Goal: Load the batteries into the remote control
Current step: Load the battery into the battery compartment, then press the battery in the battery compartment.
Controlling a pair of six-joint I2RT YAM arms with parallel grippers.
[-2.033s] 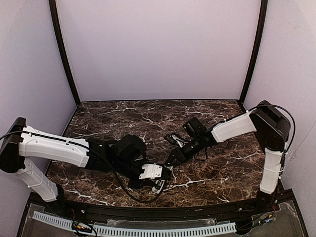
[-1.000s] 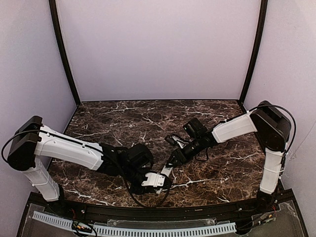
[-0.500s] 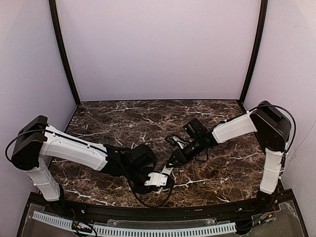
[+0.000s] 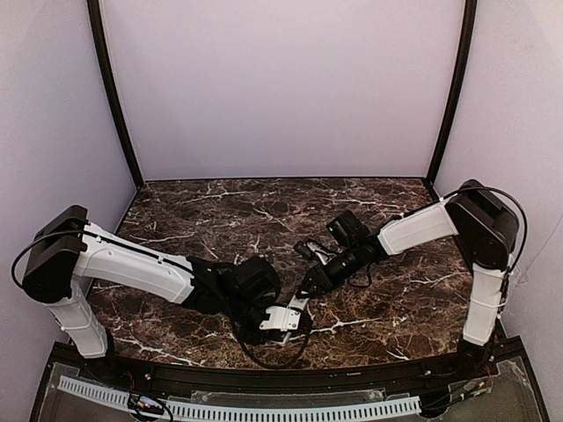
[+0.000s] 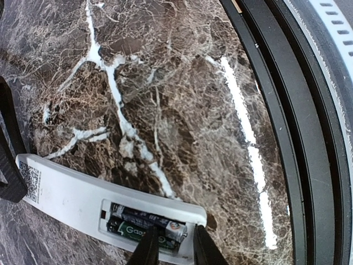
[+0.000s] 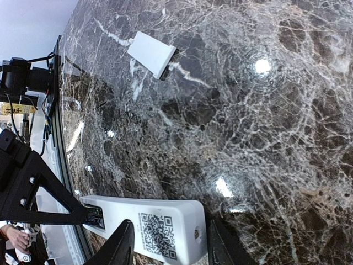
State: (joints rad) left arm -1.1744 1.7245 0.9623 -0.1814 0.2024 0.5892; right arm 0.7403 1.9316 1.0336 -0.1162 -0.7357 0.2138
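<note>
- White remote (image 5: 71, 196) lies back-up on the table (image 5: 165, 83), both batteries (image 5: 138, 221) in its open bay.
- Left tool (image 5: 175, 232) has moved onto the remote's bay end, fingers slightly apart; grip unclear.
- Right tool (image 6: 171, 223) pinches the remote's other end; cover (image 6: 151, 53) likely next.

Both arms match — white shells, black joints. The left arm (image 4: 132, 264) has, at the left of the top view, a boxy black housing (image 4: 53, 255) with a thin black left cable (image 4: 15, 257) curling off it. The right arm (image 4: 413, 227) has the same at right — right cable (image 4: 521, 215) curving over it. The left gripper (image 5: 175, 249) shows slim black fingers (image 5: 148, 248).
</note>
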